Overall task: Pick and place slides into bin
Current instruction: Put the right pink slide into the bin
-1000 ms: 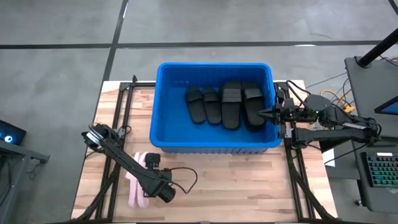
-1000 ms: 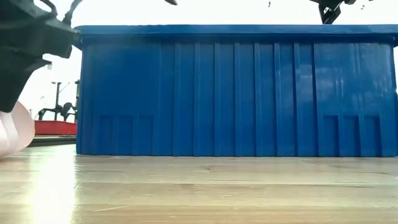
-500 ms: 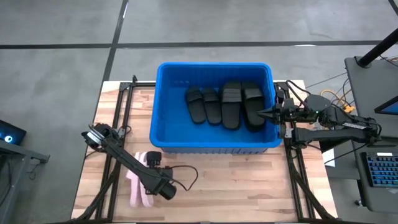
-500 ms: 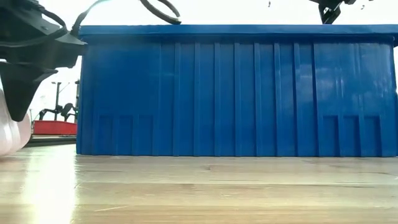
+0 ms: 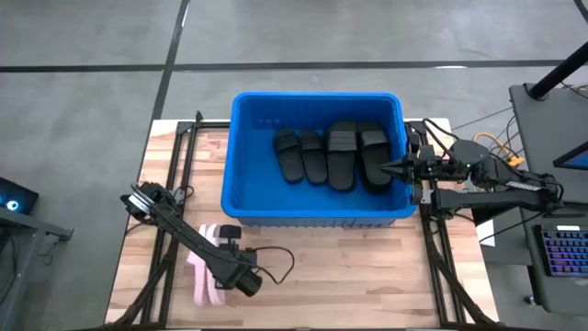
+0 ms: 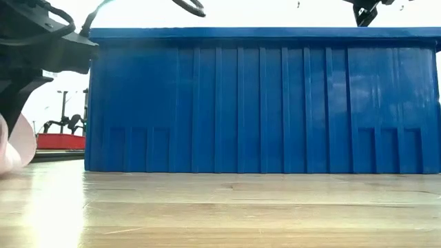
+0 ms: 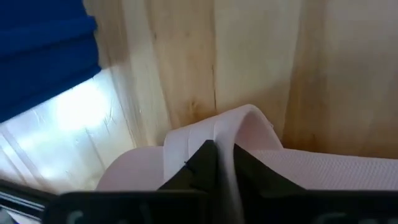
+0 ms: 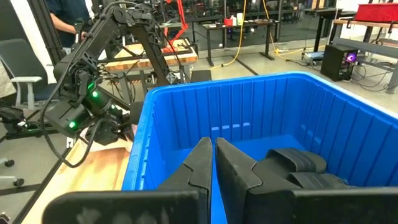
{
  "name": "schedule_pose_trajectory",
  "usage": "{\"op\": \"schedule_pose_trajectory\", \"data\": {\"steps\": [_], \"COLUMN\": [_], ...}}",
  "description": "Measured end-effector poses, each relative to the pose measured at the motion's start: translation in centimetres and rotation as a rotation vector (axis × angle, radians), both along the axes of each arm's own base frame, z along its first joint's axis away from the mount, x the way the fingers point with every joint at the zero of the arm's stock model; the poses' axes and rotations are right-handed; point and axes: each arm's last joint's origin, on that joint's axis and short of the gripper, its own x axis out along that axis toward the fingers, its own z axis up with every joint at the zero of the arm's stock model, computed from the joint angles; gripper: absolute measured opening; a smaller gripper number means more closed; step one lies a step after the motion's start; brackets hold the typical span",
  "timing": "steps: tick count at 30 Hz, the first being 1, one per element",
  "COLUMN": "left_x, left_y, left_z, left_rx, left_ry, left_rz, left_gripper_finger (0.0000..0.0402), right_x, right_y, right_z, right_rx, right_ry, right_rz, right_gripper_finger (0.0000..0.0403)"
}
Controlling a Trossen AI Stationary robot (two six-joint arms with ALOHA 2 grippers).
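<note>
Lower left of the high view: the left gripper (image 7: 217, 163) pinches the soft, light strap of a pink slide (image 5: 204, 276), the right gripper (image 5: 386, 168) clenched empty over the bin (image 5: 241, 115).

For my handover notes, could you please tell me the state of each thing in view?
Bright blue plastic bin: upright, holding slides.
Four black rubber slides: lying side by side inside the bin.
Pale pink rubber slides: on the wooden table, outside the bin.
Left end effector: shut on a pink slide's strap.
Right end effector: shut, empty, over the bin's edge.
</note>
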Motion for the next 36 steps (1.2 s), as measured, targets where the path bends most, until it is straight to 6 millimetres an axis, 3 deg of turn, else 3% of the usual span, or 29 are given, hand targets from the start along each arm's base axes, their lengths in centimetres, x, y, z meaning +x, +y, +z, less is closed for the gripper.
{"op": "schedule_pose_trajectory", "data": {"steps": [7, 14, 22, 32, 36], "left_x": [1.1, 3.2, 6.7, 10.5, 11.9], "left_y": [-0.5, -0.8, -0.8, 0.5, 0.5], "left_z": [1.0, 3.1, 5.7, 9.1, 10.2], "left_rx": [-0.047, -0.115, -0.227, -0.336, -0.407], "left_ry": [-0.046, -0.171, -0.405, -0.68, -0.814], "left_rz": [-0.147, -0.14, -0.202, -0.139, -0.235], "left_gripper_finger": [0.0007, 0.0002, 0.0002, 0.0002, 0.0001], "right_x": [0.0, 0.0, 0.0, 0.0, 0.0], "right_y": [0.0, 0.0, 0.0, 0.0, 0.0], "right_z": [0.0, 0.0, 0.0, 0.0, 0.0], "right_rx": [-0.002, -0.002, -0.002, 0.001, 0.0], "right_ry": [0.0, 0.0, 0.0, 0.0, 0.0], "right_rz": [0.0, 0.0, 0.0, 0.0, 0.0], "right_gripper_finger": [0.0013, 0.0013, 0.0013, 0.0013, 0.0013]}}
